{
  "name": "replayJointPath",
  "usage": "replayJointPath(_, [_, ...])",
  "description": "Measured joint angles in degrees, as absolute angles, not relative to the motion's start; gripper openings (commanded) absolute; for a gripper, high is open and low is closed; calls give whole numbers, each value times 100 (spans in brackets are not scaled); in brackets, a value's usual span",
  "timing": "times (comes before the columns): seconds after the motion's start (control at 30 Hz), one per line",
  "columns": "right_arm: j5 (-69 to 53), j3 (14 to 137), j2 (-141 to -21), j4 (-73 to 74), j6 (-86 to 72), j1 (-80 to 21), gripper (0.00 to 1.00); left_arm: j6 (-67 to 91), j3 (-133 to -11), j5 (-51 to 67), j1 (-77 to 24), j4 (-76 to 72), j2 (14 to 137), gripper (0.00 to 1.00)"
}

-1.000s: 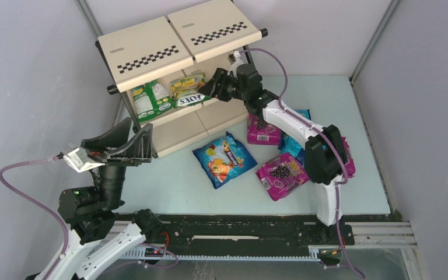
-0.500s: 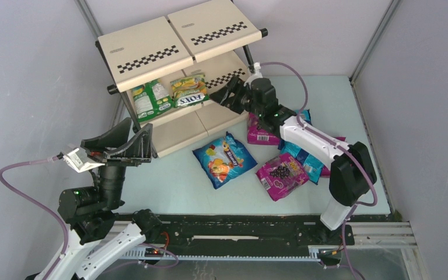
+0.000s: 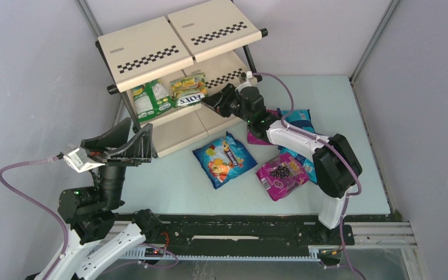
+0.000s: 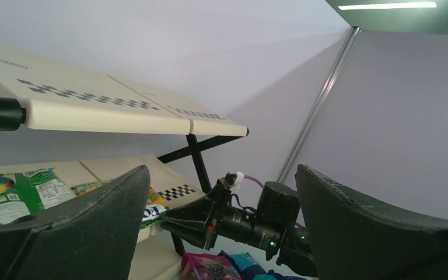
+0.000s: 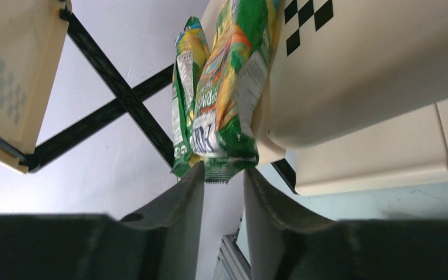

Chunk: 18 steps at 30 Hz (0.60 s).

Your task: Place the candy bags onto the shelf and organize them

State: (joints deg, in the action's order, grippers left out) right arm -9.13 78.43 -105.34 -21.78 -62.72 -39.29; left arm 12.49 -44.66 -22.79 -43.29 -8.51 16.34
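Note:
The shelf stands at the back left, with two green-yellow candy bags on its middle tier. My right gripper is open a little, its tips at the right edge of the right-hand green bag; I cannot tell if they touch it. A blue bag with orange fruit, magenta bags and teal-blue bags lie on the table. My left gripper is wide open and empty, raised at the left.
The shelf's black frame crosses behind the bags in the right wrist view. The lower tier panel is bare. Grey walls close in the left, back and right. A black rail runs along the near edge.
My right gripper drew back right from the shelf, then came back left to the green bag's edge. Its elbow swung over the bags on the table. The left arm has not moved.

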Motion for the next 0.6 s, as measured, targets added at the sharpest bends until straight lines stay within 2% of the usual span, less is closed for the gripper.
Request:
replayJointPath(0.1, [-982, 8173, -10807, -2137, -6324, -3896, 15, 1243, -4466, -2279, -4329, -851, 1634, 100])
replayJointPath(0.3, [-1028, 8742, -11166, -2014, -6326, -3870, 0, 1240, -4466, -2279, -4329, -851, 1634, 100])
replayJointPath(0.6, [-585, 8770, -11174, -2005, -6405, -3938, 0, 1243, -4466, -2279, -4329, -851, 1634, 100])
